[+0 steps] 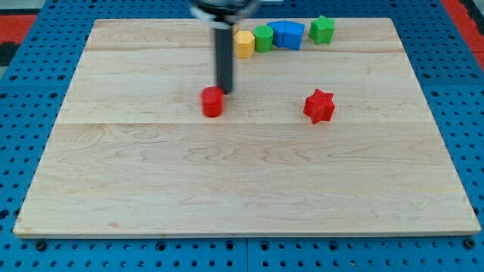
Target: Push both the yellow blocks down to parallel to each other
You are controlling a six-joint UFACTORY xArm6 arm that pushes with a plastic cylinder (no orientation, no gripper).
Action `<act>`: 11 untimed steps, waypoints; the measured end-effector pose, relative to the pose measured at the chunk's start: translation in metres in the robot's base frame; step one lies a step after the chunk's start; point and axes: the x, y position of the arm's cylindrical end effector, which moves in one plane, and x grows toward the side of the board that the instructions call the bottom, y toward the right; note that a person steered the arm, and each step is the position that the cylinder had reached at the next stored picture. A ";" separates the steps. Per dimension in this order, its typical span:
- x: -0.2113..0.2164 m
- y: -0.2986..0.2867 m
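Observation:
One yellow block (243,44), roughly hexagonal, sits near the view's top centre, touching a green block (263,38) on its right. I can see only a sliver of a second yellow block behind it; the dark rod crosses just left of it and may hide something there. My tip (224,92) rests on the board just above and right of a red round block (212,102), touching or nearly touching it. The tip is well below the yellow blocks.
A blue block (286,35) sits right of the green block, and a green star-like block (323,29) is further right. A red star block (319,106) lies right of centre. The wooden board (242,189) is ringed by a blue pegboard (23,91).

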 end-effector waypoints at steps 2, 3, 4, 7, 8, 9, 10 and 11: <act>-0.153 -0.015; -0.173 -0.017; -0.173 0.067; -0.084 0.102; -0.021 0.135; -0.010 0.148; -0.014 0.063; -0.034 -0.026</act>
